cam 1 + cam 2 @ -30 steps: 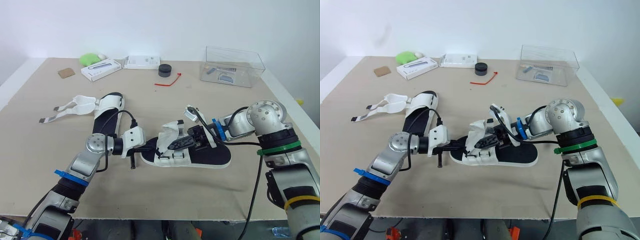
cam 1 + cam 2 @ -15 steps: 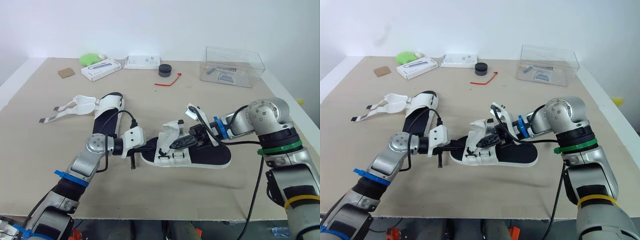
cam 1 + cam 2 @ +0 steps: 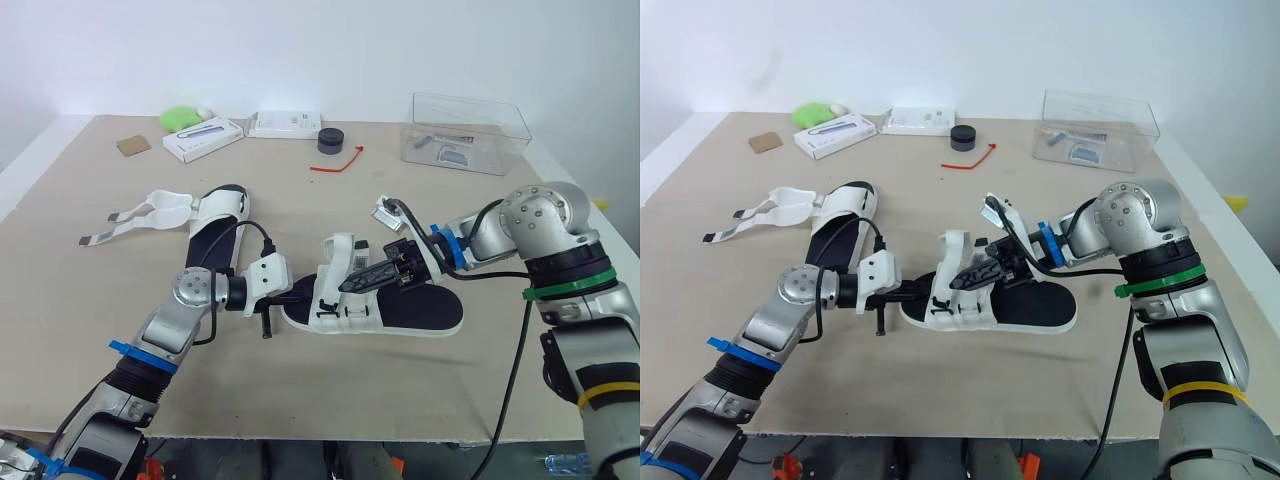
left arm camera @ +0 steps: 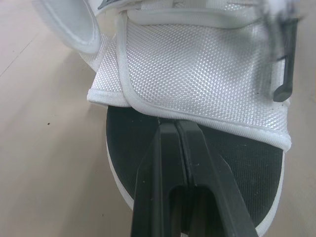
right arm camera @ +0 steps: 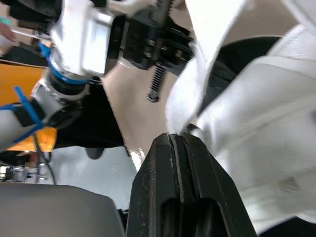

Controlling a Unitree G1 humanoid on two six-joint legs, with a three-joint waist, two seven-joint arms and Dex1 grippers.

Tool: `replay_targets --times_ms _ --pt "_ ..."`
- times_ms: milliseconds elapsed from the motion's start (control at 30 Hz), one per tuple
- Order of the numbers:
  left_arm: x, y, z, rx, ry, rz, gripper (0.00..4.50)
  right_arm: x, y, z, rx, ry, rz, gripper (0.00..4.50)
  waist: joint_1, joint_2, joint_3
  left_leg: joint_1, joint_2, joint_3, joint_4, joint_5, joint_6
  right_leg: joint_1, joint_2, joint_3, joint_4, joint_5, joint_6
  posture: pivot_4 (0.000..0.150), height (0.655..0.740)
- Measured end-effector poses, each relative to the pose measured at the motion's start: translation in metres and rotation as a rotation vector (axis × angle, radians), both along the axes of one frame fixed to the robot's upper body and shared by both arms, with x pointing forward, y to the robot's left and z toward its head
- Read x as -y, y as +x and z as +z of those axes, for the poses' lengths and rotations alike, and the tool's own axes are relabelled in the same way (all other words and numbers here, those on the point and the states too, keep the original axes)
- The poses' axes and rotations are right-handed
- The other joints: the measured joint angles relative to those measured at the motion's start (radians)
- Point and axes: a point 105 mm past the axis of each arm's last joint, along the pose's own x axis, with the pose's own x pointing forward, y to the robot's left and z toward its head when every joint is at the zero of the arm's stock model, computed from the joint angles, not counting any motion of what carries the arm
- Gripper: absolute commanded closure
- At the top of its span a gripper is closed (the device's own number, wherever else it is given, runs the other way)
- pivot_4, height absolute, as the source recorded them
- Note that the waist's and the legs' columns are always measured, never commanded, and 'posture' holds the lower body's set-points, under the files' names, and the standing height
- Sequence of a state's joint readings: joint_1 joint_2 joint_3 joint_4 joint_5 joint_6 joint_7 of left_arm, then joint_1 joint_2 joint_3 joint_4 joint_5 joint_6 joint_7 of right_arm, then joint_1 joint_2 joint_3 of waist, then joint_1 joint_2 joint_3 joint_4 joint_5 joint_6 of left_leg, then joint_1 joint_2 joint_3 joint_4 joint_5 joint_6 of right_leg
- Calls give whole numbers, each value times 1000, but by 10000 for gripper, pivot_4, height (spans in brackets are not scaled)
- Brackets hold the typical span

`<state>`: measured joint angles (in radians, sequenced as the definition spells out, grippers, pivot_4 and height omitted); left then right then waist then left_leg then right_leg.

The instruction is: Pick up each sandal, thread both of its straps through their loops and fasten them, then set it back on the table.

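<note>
Showing a white sandal (image 3: 410, 308) with a black footbed lying flat near the middle of the tan table (image 3: 330, 390), toe pointing left. Reaching in from the right with the right gripper (image 3: 347, 287), clamping tight on a white strap (image 3: 338, 250) and holding it upright above the toe end. Reaching in from the left with the left gripper (image 3: 306, 294), fingers pressed together, tips touching the hem of the toe band. Showing a second sandal (image 3: 215, 225) farther left, straps trailing loose.
</note>
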<state>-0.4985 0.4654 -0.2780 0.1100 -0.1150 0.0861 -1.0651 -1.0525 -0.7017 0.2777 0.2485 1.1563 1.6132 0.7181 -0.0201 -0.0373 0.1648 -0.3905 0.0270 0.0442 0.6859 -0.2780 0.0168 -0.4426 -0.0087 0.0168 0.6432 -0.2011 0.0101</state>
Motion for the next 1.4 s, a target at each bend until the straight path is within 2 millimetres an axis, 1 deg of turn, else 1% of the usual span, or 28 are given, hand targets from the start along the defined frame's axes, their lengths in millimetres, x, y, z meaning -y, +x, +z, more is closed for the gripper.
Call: replay_targets --times_ms 100,133,200,300,367,467,600,767,833,933,1000,1033,1067,1100,1133,1167,1200,1233,1267,1333,1400 --pt "0 0 0 1 0 0 45000 0 0 0 1 -2 -1 43260 0 0 0 0 0 0 0 0 0 0 0 0 0 0 0 1500 7400" --pt "0 0 0 1 0 0 45000 0 0 -1 3 -7 -5 40946 0 0 0 0 0 0 0 0 0 0 0 0 0 0 0 1500 7400" --pt "0 0 0 1 -1 1 45000 3 1 -6 10 -34 -20 35319 0 0 0 0 0 0 0 0 0 0 -1 0 0 0 0 1500 7400" --pt "0 0 0 1 -1 2 45000 4 2 -15 18 -64 -32 21020 0 0 0 0 0 0 0 0 0 0 0 0 0 0 0 1500 7400" --pt "-1 0 0 1 0 3 45000 0 2 -12 47 -53 -21 12959 0 0 0 0 0 0 0 0 0 0 0 0 0 0 0 1500 7400" --pt "0 0 -1 0 0 4 45000 -5 1 -7 101 -50 -11 12959 0 0 0 0 0 -1 0 0 0 0 0 -1 0 0 0 1500 7400" --pt "0 0 -1 1 -1 4 45000 -5 -1 -8 131 -48 -16 12959 0 0 0 0 0 -1 0 0 0 0 0 -1 0 0 0 1500 7400" --pt "0 0 0 3 -2 3 45000 -4 -9 -9 200 -56 -8 12959 1 0 0 0 0 -1 0 0 0 0 -1 -1 0 0 0 1500 7400" --pt "0 0 -1 3 -2 3 45000 0 -13 -7 234 -55 -11 12959 1 0 0 -1 0 -2 0 0 0 0 -1 -1 0 0 0 1500 7400" --pt "0 0 -1 2 -1 4 45000 15 -17 6 283 -42 -42 12959 1 0 0 -1 -1 -1 0 0 0 0 -1 -1 0 0 1 1500 7400" --pt "-2 0 0 3 4 6 45000 18 -21 15 309 -15 -37 12959 0 0 0 0 0 -2 0 0 0 0 0 -1 0 0 1 1500 7400" --pt "-3 0 0 4 7 5 45000 18 -24 17 310 0 -24 12959 0 0 0 0 0 -1 0 0 0 0 0 -1 0 0 1 1500 7400" --pt "-2 0 -1 0 8 1 45000 15 -50 17 251 74 88 12959 0 0 0 0 1 -2 0 0 0 1 1 -1 0 0 0 1500 7400" --pt "-3 0 -1 0 8 1 45000 15 -51 17 249 77 92 12959 0 0 0 0 1 -2 0 0 0 1 1 -1 0 0 0 1500 7400" --pt "-2 1 0 0 9 1 45000 14 -56 15 238 85 108 12959 0 0 0 0 1 -2 0 0 0 1 1 -1 0 0 0 1500 7400" --pt "-2 1 -1 -4 9 -2 45000 13 -66 3 216 71 126 12959 0 -1 -1 1 1 -3 0 0 0 2 0 -2 0 -1 0 1500 7400" --pt "-2 1 -2 -6 9 -2 45000 10 -71 -11 184 52 128 12959 0 -4 -3 1 2 -3 0 0 0 2 0 -2 0 -2 -1 1500 7400" --pt "-2 1 -1 -5 9 -3 45000 6 -75 -27 142 37 123 12959 0 -4 -3 1 2 -3 0 0 0 2 0 -2 0 -2 -1 1500 7400" --pt "-2 2 -1 -3 8 -4 45000 3 -78 -37 111 29 118 12959 0 -2 -2 1 1 -3 0 0 0 1 -1 -1 0 -1 0 1500 7400" --pt "-1 2 -1 -4 6 -4 45000 -3 -76 -52 102 -3 83 12959 0 1 -1 0 0 -1 1 0 1 1 0 0 1 0 1 1500 7400" --pt "-1 3 -2 -7 5 -3 45000 -7 -69 -55 130 -22 44 12959 0 1 -1 1 0 -1 2 0 1 1 0 0 1 0 2 1500 7400"
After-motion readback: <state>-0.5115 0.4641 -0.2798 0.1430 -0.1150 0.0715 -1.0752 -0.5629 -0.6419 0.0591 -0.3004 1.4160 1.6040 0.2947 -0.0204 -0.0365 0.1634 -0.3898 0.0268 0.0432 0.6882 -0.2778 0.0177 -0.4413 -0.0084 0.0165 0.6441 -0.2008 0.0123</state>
